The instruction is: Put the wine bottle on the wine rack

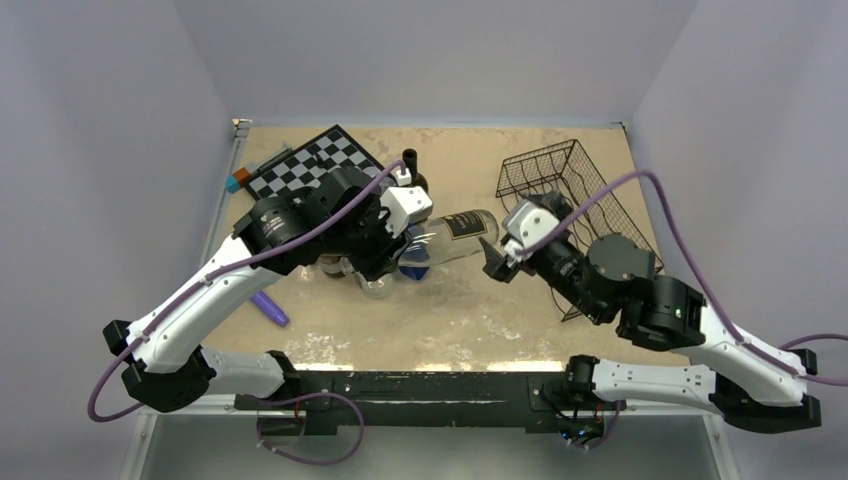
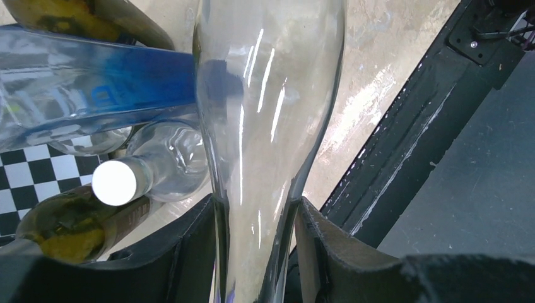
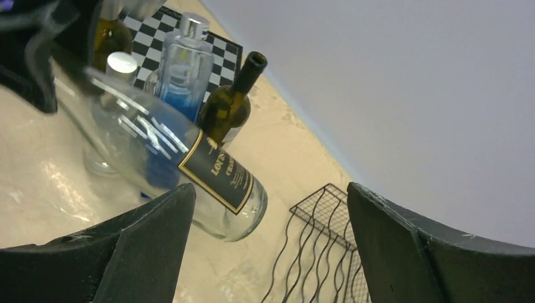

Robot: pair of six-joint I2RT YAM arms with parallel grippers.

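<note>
The wine bottle (image 1: 455, 232) is clear glass with a black gold-edged label. It is lifted and tilted, with its base toward the right. My left gripper (image 1: 385, 252) is shut on its neck end; in the left wrist view the glass (image 2: 271, 95) fills the gap between the fingers of the gripper (image 2: 255, 252). My right gripper (image 1: 495, 258) is open and empty, just right of the bottle's base. In the right wrist view the bottle (image 3: 189, 164) hangs ahead of that gripper (image 3: 270, 202). The black wire wine rack (image 1: 575, 190) lies at the back right and also shows in the right wrist view (image 3: 322, 252).
A chessboard (image 1: 315, 160) lies at the back left, with a dark green open bottle (image 3: 230, 104), a blue-tinted bottle (image 3: 183, 69) and a white-capped clear bottle (image 2: 117, 182) by it. A purple pen (image 1: 268, 308) and markers (image 1: 240, 178) lie on the left. Walls enclose three sides.
</note>
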